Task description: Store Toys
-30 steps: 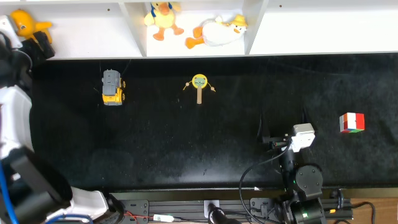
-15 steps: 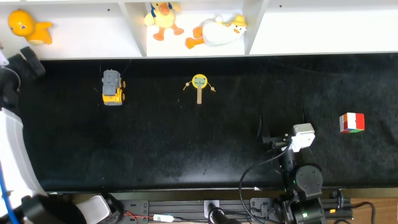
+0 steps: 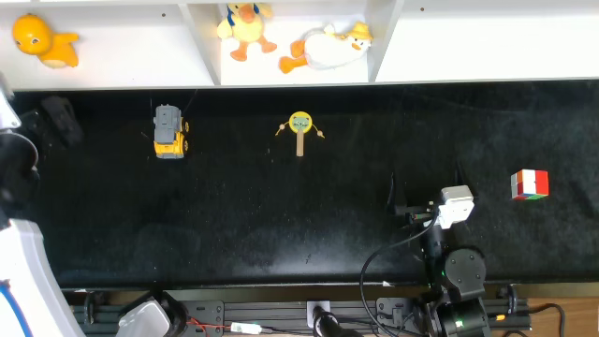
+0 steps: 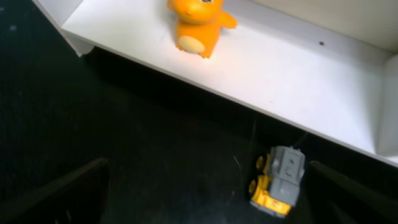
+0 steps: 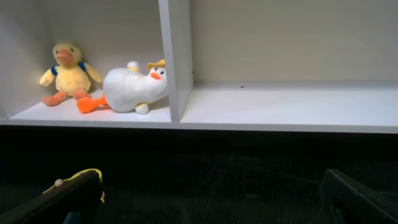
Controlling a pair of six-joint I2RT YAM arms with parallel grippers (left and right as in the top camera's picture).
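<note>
An orange dinosaur [image 3: 39, 39] [image 4: 198, 22] stands in the white shelf's left compartment. My left gripper [image 3: 58, 117] [image 4: 205, 171] hangs open and empty over the black mat just in front of it. A yellow and grey toy truck [image 3: 168, 131] [image 4: 280, 182] lies on the mat to the gripper's right. Further right on the mat are a yellow rattle on a stick [image 3: 299, 131] [image 5: 78, 180] and a colour cube [image 3: 529, 184]. My right gripper [image 3: 426, 184] [image 5: 211, 190] is open and empty near the mat's front right, facing the shelf.
A yellow duck plush [image 3: 245, 26] [image 5: 64, 71] and a white goose plush [image 3: 329, 47] [image 5: 127, 88] lie in the shelf's middle compartment. A white divider [image 5: 175, 59] separates it from the right compartment [image 5: 292, 102]. Cables run along the table's front edge [image 3: 309, 314].
My left gripper has drawn back from the orange dinosaur and the shelf toward the front of the mat, leaving the dinosaur on the shelf. The right arm has not moved.
</note>
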